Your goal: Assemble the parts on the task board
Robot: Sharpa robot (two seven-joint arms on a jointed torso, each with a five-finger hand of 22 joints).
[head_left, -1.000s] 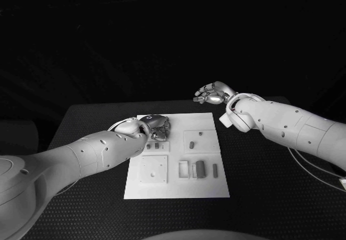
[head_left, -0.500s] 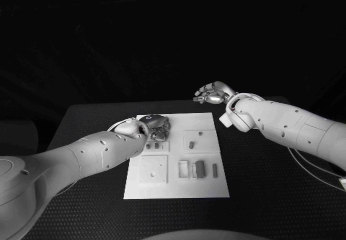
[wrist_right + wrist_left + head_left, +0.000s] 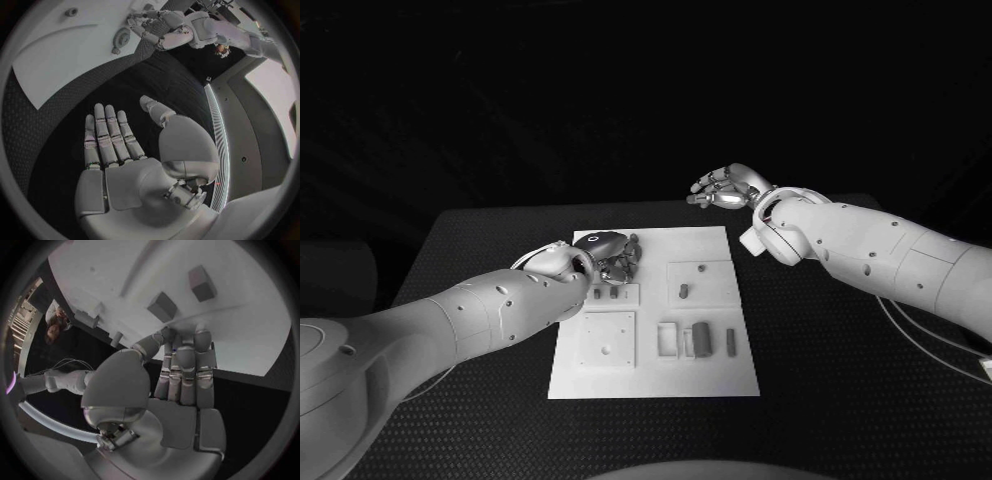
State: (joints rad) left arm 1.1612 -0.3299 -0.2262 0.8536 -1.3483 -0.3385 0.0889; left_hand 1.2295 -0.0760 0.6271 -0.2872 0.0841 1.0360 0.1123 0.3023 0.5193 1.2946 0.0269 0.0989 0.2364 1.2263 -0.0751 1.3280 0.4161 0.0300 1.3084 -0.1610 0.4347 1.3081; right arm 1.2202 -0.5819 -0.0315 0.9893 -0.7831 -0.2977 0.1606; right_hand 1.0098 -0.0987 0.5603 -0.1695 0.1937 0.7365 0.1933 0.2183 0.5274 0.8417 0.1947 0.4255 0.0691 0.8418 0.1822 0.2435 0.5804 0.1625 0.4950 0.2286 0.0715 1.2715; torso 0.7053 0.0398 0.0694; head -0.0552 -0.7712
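- The flat white rectangular task board [image 3: 653,375] lies mid-table on the black table [image 3: 848,400], small grey parts [image 3: 700,337] resting in its recesses.
- The silver left hand [image 3: 610,258] hangs over the board's far-left corner, fingers curled and nearly closed.
- The silver right hand [image 3: 723,187] is raised beyond the board's far-right corner, fingers loosely apart, empty.

Black table [image 3: 473,330] (textured top), white task board [image 3: 661,375] flat at its middle.

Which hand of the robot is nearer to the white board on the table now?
The left. The left hand is over the far left part of the board, fingers down at it. The right hand is raised beyond the board's far right corner, open, over the black table.
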